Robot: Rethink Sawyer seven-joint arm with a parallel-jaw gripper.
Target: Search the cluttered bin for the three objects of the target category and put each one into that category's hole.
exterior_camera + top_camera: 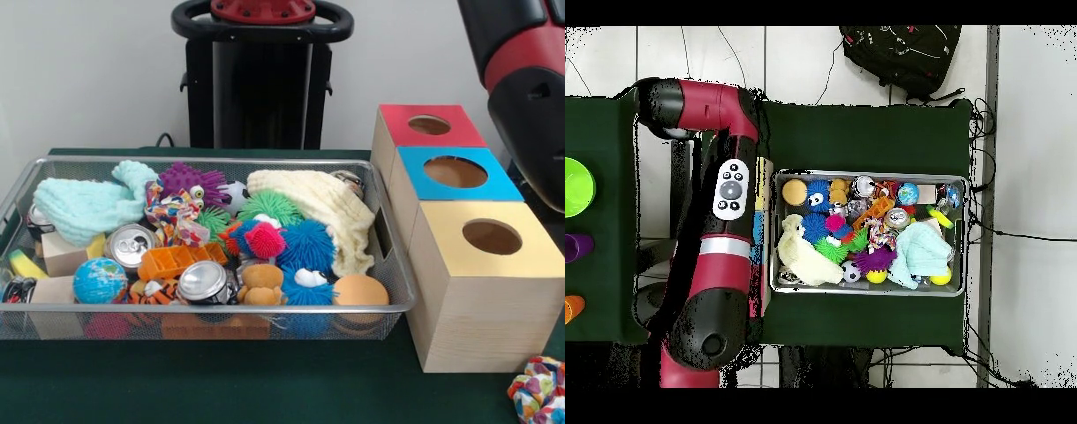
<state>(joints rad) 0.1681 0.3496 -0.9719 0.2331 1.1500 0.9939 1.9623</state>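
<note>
Three holes — in the red box [430,124], blue box [455,171] and yellow box [491,237] at right of the front view — are showing nothing inside, so I am judging no sorting done. My arm [715,240] is hanging beside the crammed bin [393,305] at centre; my pincer's opening — I cannot tell.

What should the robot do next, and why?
Probably swing the arm across over the bin: it hangs above the three boxes, off to the side, while the toys to search lie heaped in the bin.
</note>
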